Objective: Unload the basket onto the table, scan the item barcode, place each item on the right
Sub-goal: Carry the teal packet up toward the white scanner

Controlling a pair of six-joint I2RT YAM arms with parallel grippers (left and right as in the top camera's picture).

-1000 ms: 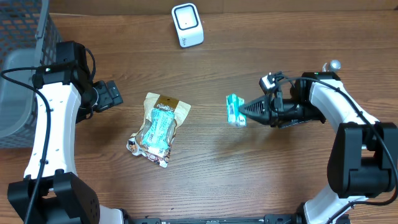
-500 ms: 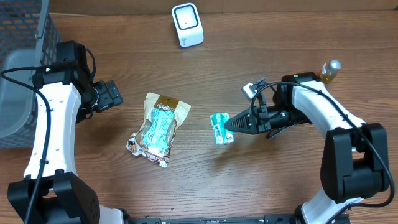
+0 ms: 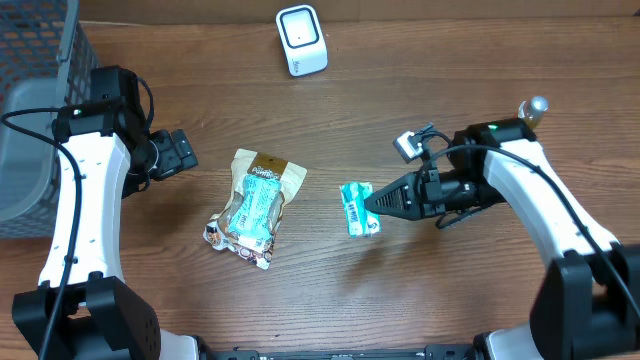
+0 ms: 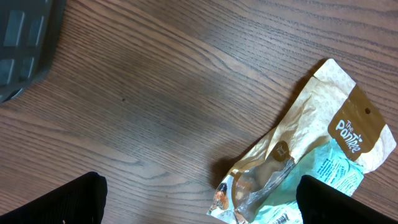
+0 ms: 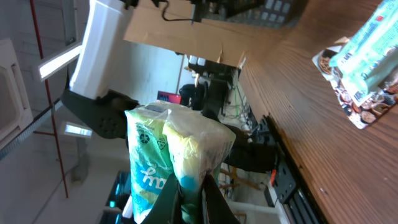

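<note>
Two grippers show, and only the right gripper [image 3: 372, 205] has hold of anything: its jaws are closed tight on one end of a small green-and-white packet [image 3: 357, 209], which sticks out past the fingertips toward the left side of the tabletop [image 3: 420, 290], roughly midway between the near and far edges. In the right wrist view the packet [image 5: 171, 155] stands straight up from the pinching fingers [image 5: 189, 202], its print too small to read and no barcode to be made out. The left gripper [image 3: 183, 152] has its jaws spread wide with nothing between them, near the left edge; in its wrist view only the two dark fingertips [image 4: 68, 200] show, at the bottom corners. A brown-and-teal snack pouch [image 3: 255, 205] lies flat between the two grippers, just left of the packet and apart from it. A white barcode scanner [image 3: 301, 40] stands at the far edge. A grey mesh basket [image 3: 45, 60] sits at the far left corner, cut off by the frame, so its contents cannot be told.
</note>
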